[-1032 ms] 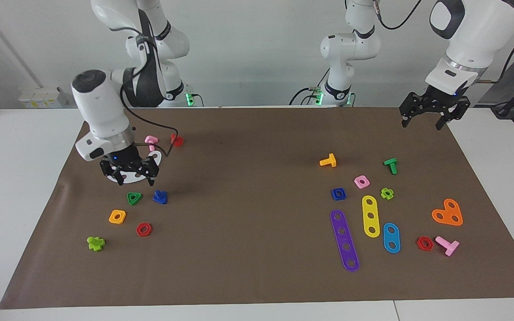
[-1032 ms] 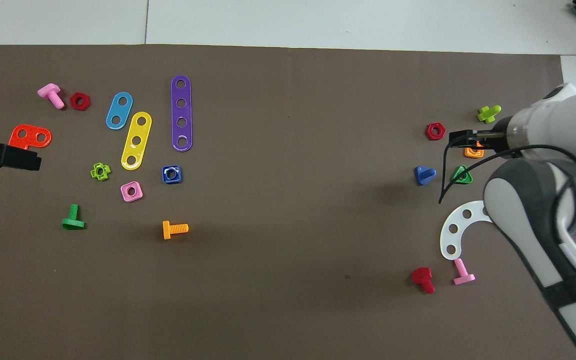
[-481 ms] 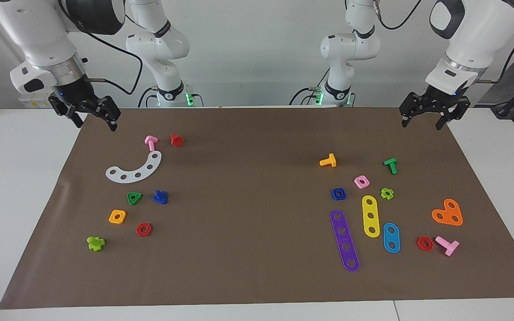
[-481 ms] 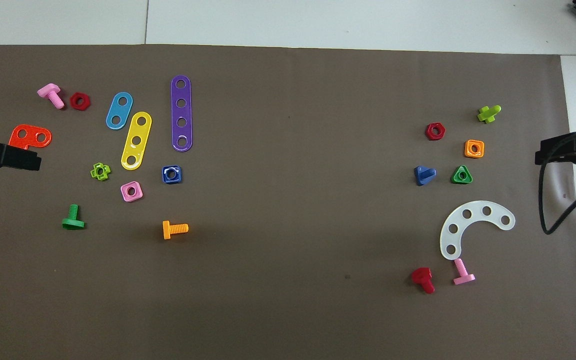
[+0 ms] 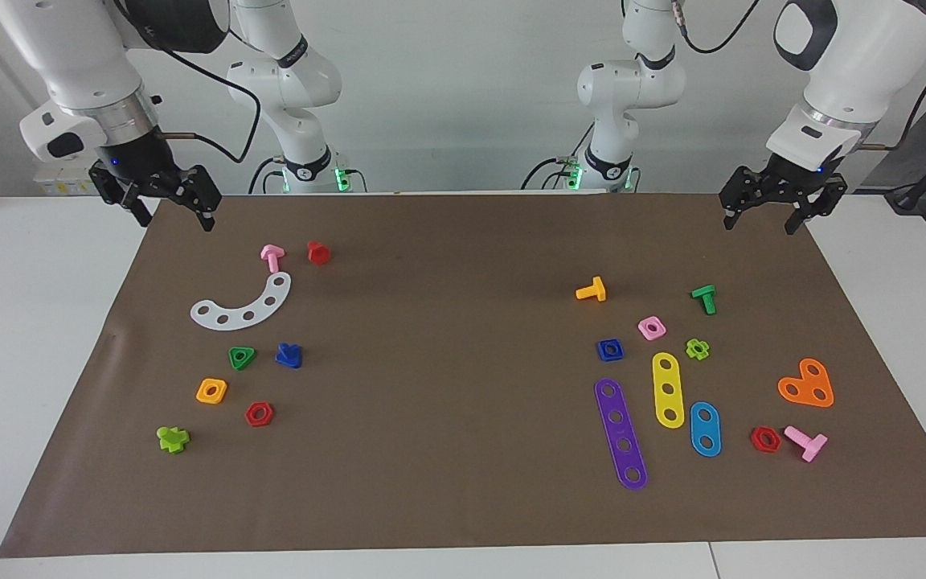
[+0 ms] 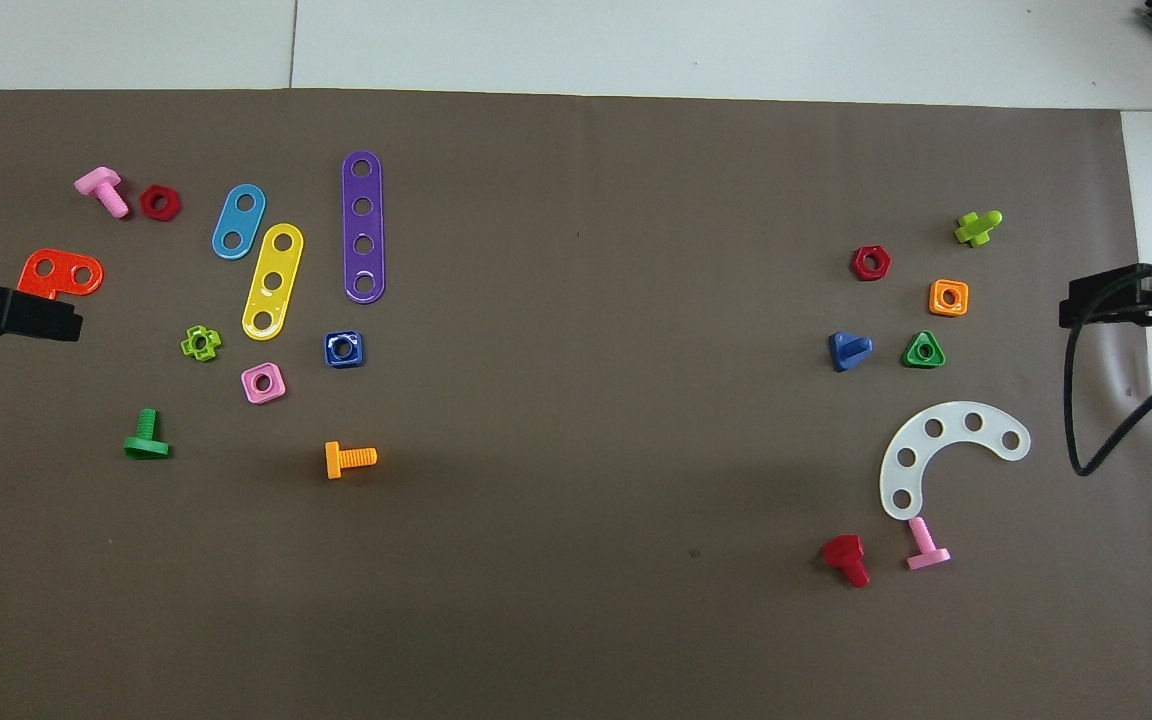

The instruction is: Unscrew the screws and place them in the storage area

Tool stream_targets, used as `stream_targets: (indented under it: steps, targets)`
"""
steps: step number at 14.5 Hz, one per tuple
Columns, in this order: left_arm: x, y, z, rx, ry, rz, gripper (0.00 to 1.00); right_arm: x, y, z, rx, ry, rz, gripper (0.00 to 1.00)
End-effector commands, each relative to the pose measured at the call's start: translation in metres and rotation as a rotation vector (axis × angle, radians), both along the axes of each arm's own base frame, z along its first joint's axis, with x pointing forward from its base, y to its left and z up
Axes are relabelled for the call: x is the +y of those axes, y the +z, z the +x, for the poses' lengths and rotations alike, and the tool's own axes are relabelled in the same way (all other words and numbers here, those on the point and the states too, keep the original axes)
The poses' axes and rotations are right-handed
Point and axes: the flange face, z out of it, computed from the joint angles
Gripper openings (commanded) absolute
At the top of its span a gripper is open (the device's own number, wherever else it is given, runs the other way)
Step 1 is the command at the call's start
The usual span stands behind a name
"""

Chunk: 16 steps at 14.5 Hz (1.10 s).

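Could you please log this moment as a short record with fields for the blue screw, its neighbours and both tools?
screw: dark-blue bolt, lying free on the brown mat toward the right arm's end
beside it: green triangular nut
nearer to the robots: white curved plate
right tool: raised over the mat's right end, open, holding nothing
left tool: raised over the mat's other end, open, waiting
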Motion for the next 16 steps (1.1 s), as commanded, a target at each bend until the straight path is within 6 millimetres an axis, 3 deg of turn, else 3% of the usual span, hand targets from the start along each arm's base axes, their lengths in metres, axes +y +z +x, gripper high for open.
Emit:
stream_targets:
  steps: [1,5,16]
  targets:
    - [0.001,0.005,-0.004,0.007,-0.006,-0.018,1.00,0.014,0.003,-0.001,0.011,0.052,-0.003,1.00]
    - [0.001,0.005,-0.003,0.009,-0.006,-0.018,1.00,0.023,-0.002,-0.002,0.035,0.075,-0.015,1.00]
    - [0.001,0.005,-0.003,0.009,-0.006,-0.018,1.00,0.024,-0.005,-0.006,0.063,0.083,-0.015,1.00]
